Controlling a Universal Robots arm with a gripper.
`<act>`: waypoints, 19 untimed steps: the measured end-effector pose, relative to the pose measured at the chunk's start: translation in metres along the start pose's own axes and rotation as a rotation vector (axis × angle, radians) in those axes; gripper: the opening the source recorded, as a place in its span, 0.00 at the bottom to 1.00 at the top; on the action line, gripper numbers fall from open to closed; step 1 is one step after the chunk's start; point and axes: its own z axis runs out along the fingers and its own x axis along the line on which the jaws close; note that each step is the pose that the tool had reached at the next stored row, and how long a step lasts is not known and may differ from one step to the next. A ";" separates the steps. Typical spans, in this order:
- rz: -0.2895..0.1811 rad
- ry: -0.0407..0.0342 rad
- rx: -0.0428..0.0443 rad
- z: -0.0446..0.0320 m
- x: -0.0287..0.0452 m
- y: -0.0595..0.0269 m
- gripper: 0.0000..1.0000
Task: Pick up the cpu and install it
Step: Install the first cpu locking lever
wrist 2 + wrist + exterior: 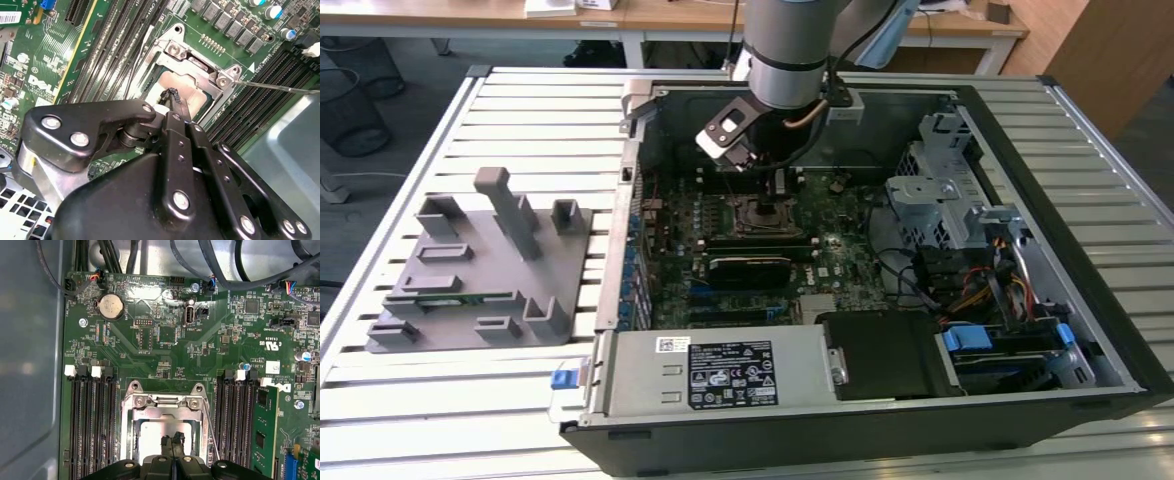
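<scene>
The cpu (149,438) is a pale silvery square lying flat inside the open metal socket frame (165,401) on the green motherboard (165,345). In the second wrist view the cpu (187,91) shows just beyond the fingertips. My gripper (172,441) points straight down over the chip's middle, its two black fingers pressed together with no gap and nothing between them. The tips of the gripper (172,96) are at or just above the chip's top; I cannot tell if they touch. In the exterior view the gripper (777,192) hangs over the socket (765,216) inside the open computer case.
The thin socket lever wire (280,86) sticks out beside the frame. Black memory slots flank the socket, with a green memory stick (264,430) in one. A drive cage (947,200) and cables fill the case's right in the exterior view. A grey fixture (474,265) sits outside.
</scene>
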 end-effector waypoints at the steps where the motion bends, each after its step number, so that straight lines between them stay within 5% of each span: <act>1: 0.000 0.0000 0.0000 0.0000 0.0000 0.0000 0.11; 11: 0.000 -0.0005 0.0000 -0.0014 -0.0001 0.0000 0.11; 19: 0.000 -0.0005 0.0000 -0.0102 -0.0004 -0.0003 0.11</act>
